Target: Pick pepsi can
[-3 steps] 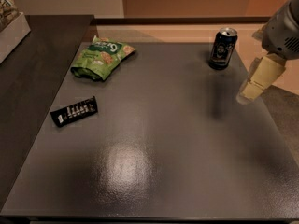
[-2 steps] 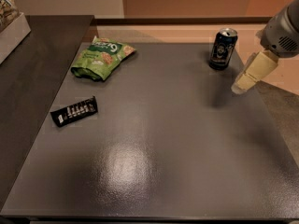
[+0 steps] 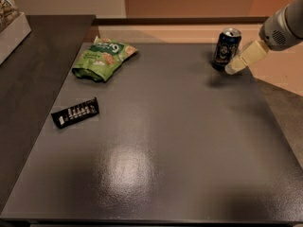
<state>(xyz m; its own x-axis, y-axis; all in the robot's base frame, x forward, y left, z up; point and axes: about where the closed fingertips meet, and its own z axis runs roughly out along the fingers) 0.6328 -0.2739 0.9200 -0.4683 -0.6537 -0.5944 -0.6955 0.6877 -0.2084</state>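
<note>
The cream pincer has swung in from the right to just beside the small upright navy-blue pepsi can at the dark grey surface's far right corner, open or closed unclear, so grasping seems near

Looks like an office break area here: plain dark table, green snack bag, wrapped black bar, pepsi can, and the robot's hand just right of that can.
</note>
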